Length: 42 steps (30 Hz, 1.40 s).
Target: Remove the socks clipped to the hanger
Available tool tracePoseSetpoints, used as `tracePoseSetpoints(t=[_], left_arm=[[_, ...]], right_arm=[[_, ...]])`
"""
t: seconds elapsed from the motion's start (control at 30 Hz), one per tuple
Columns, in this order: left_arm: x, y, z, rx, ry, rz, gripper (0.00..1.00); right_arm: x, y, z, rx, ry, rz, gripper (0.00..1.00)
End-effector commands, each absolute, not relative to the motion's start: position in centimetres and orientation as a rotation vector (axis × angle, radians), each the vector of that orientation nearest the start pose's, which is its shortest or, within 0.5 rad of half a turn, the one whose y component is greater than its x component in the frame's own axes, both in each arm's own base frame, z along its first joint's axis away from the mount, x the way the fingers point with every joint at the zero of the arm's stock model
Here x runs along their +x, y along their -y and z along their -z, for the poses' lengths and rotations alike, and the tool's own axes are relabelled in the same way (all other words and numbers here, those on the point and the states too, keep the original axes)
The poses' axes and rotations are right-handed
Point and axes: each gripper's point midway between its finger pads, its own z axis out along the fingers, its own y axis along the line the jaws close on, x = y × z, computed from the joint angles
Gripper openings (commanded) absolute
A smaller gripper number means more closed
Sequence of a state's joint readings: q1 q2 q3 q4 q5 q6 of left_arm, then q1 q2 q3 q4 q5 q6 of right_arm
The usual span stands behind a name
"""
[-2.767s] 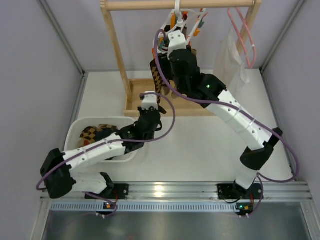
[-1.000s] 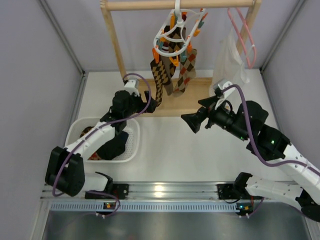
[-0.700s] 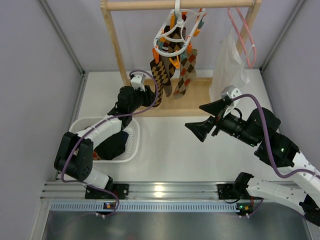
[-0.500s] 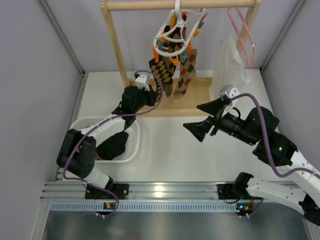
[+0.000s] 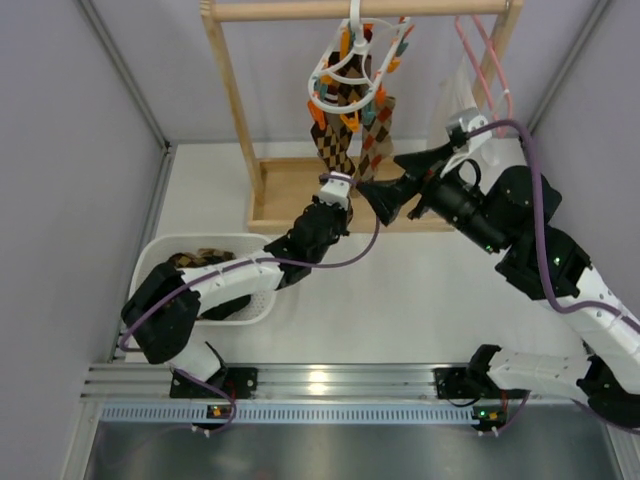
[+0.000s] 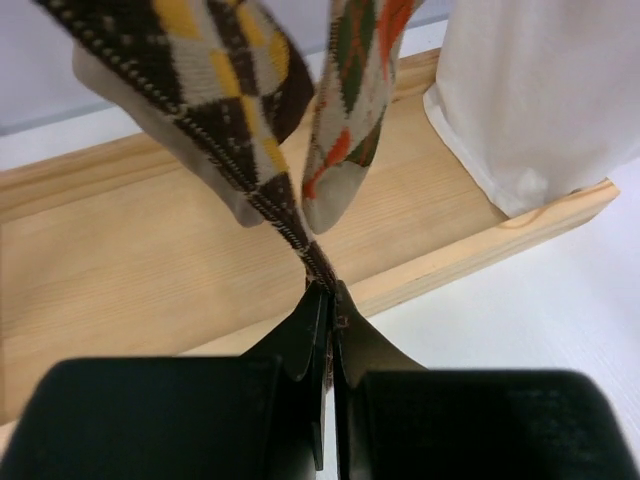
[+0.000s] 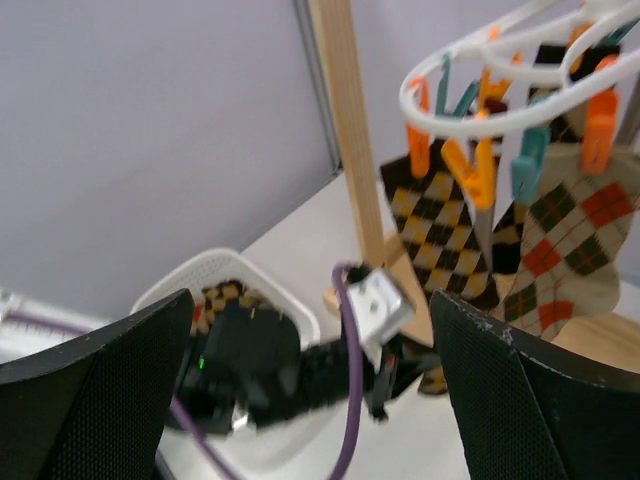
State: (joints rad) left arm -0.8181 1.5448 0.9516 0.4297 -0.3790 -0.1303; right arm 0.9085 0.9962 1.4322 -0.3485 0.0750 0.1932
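The white ring hanger (image 5: pixel 345 70) with orange and teal clothespins hangs from the wooden rail, and several argyle socks (image 5: pixel 340 140) are clipped to it. My left gripper (image 5: pixel 335 187) is below them, shut on the toe of a brown and yellow sock (image 6: pixel 215 95), which is stretched taut down to the jaws (image 6: pixel 325 300). A tan, orange and green sock (image 6: pixel 350 130) hangs beside it. My right gripper (image 5: pixel 393 185) is wide open and empty, just right of the left gripper. The right wrist view shows the hanger (image 7: pixel 500 95), the socks (image 7: pixel 440 220) and the gripper's open gap (image 7: pixel 320 400).
A white basket (image 5: pixel 150 262) at the left holds a removed sock (image 5: pixel 195 260); it also shows in the right wrist view (image 7: pixel 250 270). The wooden rack base (image 6: pixel 130 260) lies under the socks. A white translucent garment (image 5: pixel 455 110) hangs on a pink hanger (image 5: pixel 480 55) at the right.
My left gripper swung right from beside the rack post to under the hanger and closed on the sock's toe. My right arm rose and moved in toward the socks, still open.
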Motion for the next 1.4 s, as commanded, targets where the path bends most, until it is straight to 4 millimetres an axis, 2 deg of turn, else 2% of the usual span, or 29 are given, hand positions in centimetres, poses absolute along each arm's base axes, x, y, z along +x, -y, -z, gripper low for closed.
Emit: tracePoseSetpoints(t=[0.0, 0.07, 0.1, 0.13, 0.17, 0.2, 0.23, 0.27, 0.3, 0.33, 0.37, 0.4, 0.43, 0.5, 0.57, 0.9, 1.1, 1.37], left_arm=[[36.7, 31.1, -26.0, 0.201, -1.583, 0.241, 0.00], [35.8, 32.1, -25.7, 0.199, -1.593, 0.182, 0.00], [35.6, 32.3, -26.4, 0.213, -1.581, 0.147, 0.00], [34.9, 33.0, -26.1, 0.223, -1.583, 0.116, 0.00], [34.6, 33.4, -26.1, 0.231, -1.579, 0.091, 0.00], [34.5, 33.8, -26.9, 0.244, -1.564, 0.065, 0.00], [33.9, 34.6, -26.3, 0.262, -1.568, 0.032, 0.00], [33.7, 35.1, -26.3, 0.280, -1.566, 0.018, 0.00], [33.7, 35.7, -26.6, 0.297, -1.557, 0.003, 0.00], [33.4, 36.2, -26.6, 0.312, -1.554, -0.003, 0.00], [33.3, 36.9, -25.8, 0.338, -1.558, -0.018, 0.00], [33.4, 37.2, -25.8, 0.355, -1.555, -0.035, 0.00], [33.2, 37.8, -26.3, 0.359, -1.546, -0.028, 0.00], [33.1, 38.7, -25.7, 0.398, -1.542, -0.052, 0.00], [32.8, 39.7, -26.2, 0.411, -1.530, -0.051, 0.00], [32.2, 42.1, -26.3, 0.461, -1.509, -0.068, 0.00], [31.9, 42.7, -26.4, 0.463, -1.505, -0.047, 0.00], [31.6, 43.0, -26.2, 0.469, -1.506, -0.045, 0.00]], right_arm=[[22.6, -23.8, -51.9, -0.359, -1.409, -0.719, 0.96], [25.0, -24.5, -50.4, -0.368, -1.480, -0.596, 0.95], [25.2, -24.1, -51.9, -0.353, -1.471, -0.573, 0.93], [27.0, -25.4, -50.6, -0.362, -1.526, -0.509, 0.92], [27.5, -25.6, -49.5, -0.398, -1.575, -0.454, 0.91], [27.7, -25.4, -51.4, -0.381, -1.553, -0.451, 0.89], [29.1, -26.8, -50.1, -0.394, -1.595, -0.402, 0.88], [29.5, -27.1, -49.9, -0.404, -1.609, -0.369, 0.87], [29.8, -26.7, -50.8, -0.377, -1.602, -0.338, 0.84], [30.7, -27.9, -49.7, -0.397, -1.629, -0.303, 0.84], [30.7, -28.5, -49.5, -0.431, -1.625, -0.266, 0.84], [31.0, -28.1, -50.1, -0.398, -1.621, -0.220, 0.83], [31.2, -29.4, -49.1, -0.421, -1.634, -0.193, 0.83], [31.7, -29.5, -49.1, -0.416, -1.632, -0.139, 0.83], [32.4, -29.6, -48.4, -0.404, -1.644, -0.078, 0.82], [34.0, -26.1, -48.2, -0.252, -1.634, 0.243, 0.76], [34.3, -26.3, -47.9, -0.260, -1.629, 0.241, 0.67], [34.7, -27.5, -47.2, -0.255, -1.635, 0.185, 0.64]])
